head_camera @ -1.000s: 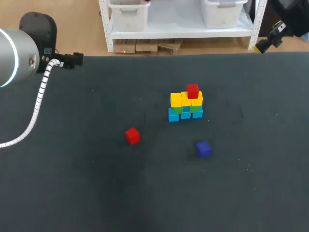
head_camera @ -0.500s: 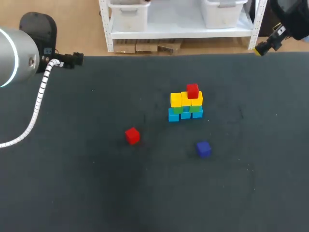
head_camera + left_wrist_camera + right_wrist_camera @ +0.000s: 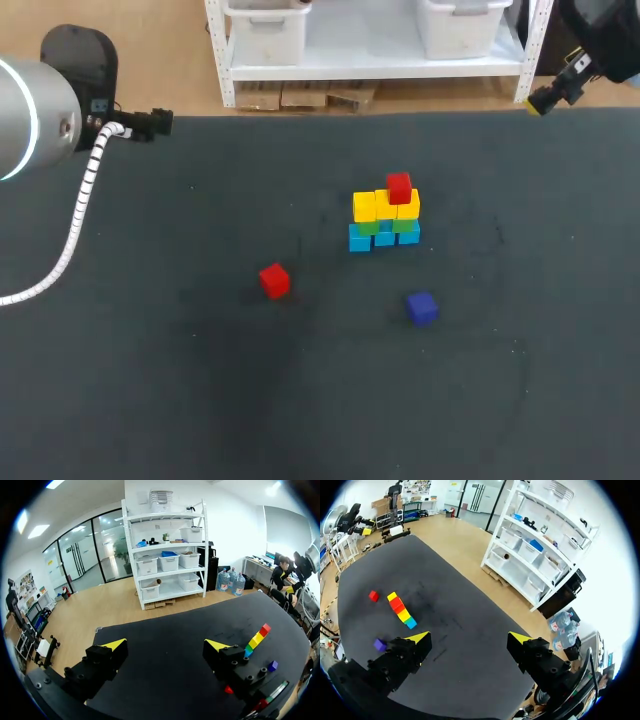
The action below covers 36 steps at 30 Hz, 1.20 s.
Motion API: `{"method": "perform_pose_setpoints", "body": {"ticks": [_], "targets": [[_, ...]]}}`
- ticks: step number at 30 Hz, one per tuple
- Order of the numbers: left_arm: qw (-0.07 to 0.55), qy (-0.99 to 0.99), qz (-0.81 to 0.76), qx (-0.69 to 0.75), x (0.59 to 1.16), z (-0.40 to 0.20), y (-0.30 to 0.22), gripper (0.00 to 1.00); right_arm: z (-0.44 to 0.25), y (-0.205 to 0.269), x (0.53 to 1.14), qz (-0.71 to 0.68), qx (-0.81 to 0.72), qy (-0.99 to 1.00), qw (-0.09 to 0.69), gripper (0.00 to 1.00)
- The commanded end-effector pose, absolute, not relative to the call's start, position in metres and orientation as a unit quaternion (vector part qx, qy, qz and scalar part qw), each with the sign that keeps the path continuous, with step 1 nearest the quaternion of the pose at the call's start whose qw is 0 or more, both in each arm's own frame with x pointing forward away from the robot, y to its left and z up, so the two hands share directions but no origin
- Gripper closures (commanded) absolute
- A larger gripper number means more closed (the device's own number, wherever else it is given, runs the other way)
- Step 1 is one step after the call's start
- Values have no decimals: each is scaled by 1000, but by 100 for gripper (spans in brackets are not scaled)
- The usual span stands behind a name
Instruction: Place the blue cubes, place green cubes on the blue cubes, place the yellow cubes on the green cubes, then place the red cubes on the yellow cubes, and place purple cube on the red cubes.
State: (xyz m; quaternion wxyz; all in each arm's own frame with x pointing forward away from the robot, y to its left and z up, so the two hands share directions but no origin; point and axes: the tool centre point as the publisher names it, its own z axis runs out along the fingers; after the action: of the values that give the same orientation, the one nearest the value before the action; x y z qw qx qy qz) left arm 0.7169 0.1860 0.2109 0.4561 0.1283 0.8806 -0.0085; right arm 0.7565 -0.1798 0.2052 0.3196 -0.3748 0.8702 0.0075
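Two red cubes (image 3: 399,187), one purple cube (image 3: 421,307) — left pincer (image 3: 165,644), right pincer (image 3: 469,637) apart

A robotics lab: my left arm (image 3: 35,115) and right arm (image 3: 605,35) flank a dark work table (image 3: 150,380).

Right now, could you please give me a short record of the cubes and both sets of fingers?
stack: blue row at the bottom, green above it, yellow above that
top red cube: resting on the yellow layer
loose red cube: lying apart from the stack, not yet placed
purple cube: lying apart from the stack, not yet placed
left fingers: open, empty
right fingers: open, empty
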Motion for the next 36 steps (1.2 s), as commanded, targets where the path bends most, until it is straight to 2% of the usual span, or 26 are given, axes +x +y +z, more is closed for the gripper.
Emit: {"method": "perform_pose_setpoints", "body": {"ticks": [1,8,14,23,28,36], "targets": [[454,881,-12,131,718,212,188,0,205,-180,756,6,-374,870,320,0],[458,878,-15,140,717,216,187,0,205,-180,756,6,-374,870,320,0],[447,862,39,236,705,223,167,0,205,-180,756,6,-374,870,320,0],[339,867,94,352,671,198,125,0,205,-180,756,6,-374,870,320,0],[282,894,102,333,653,167,108,0,205,-180,756,6,-374,870,320,0],[242,920,87,296,632,131,87,0,205,-180,756,6,-374,870,320,0]]}}
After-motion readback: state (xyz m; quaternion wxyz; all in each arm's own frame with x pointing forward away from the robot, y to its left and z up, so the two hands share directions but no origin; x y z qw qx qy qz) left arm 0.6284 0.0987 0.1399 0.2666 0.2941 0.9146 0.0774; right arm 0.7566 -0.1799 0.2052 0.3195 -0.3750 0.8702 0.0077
